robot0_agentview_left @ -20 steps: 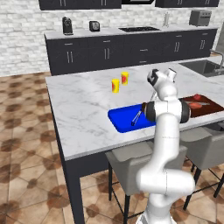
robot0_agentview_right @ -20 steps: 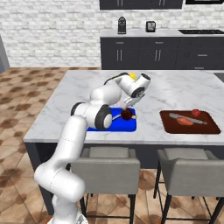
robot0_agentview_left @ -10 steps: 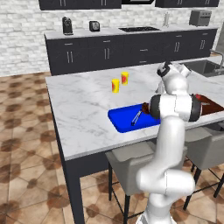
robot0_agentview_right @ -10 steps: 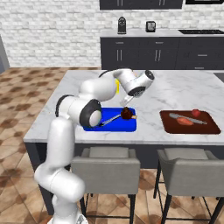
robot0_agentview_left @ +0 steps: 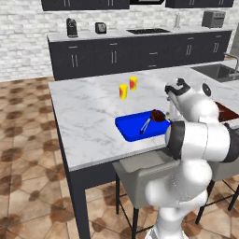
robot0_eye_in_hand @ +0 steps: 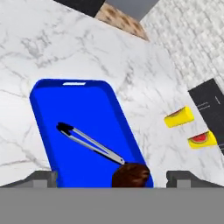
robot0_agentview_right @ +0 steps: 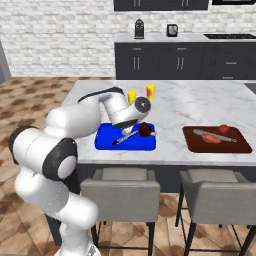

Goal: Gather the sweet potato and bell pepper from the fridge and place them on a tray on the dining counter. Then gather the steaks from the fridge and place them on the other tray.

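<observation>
Swinging back over the blue tray (robot0_agentview_left: 133, 128), the arm now bulks large in the lower right of the left base view, its elbow lower in the frame than a second ago; in the right base view the elbow has slid toward the lower left and the white links cover more of the frame. Over that second the jaws have widened a little, and the gripper (robot0_eye_in_hand: 111, 178) now hangs spread apart above the tray's near end, its two dark fingertips (robot0_eye_in_hand: 43, 178) set wide at the bottom of the hand view with nothing between them. A dark brown, rounded lump, apparently a steak, lies on the tray at the lower middle of the hand view, unmoved since earlier, touching the end of the silver tongs (robot0_eye_in_hand: 89, 144) that run diagonally across the blue surface. That tray sits on the dining counter (robot0_agentview_left: 88, 112), whose marbled top fills the middle of both base views. Two small yellow containers (robot0_agentview_left: 128, 87) stand on the counter behind the tray, as before. At the right of the right base view, a dark red-brown tray (robot0_agentview_right: 240, 147) holds the bell pepper (robot0_agentview_right: 223, 129), a small red round thing near its upper edge, beside a reddish piece (robot0_agentview_right: 210, 139) and a knife (robot0_agentview_right: 200, 133).
</observation>
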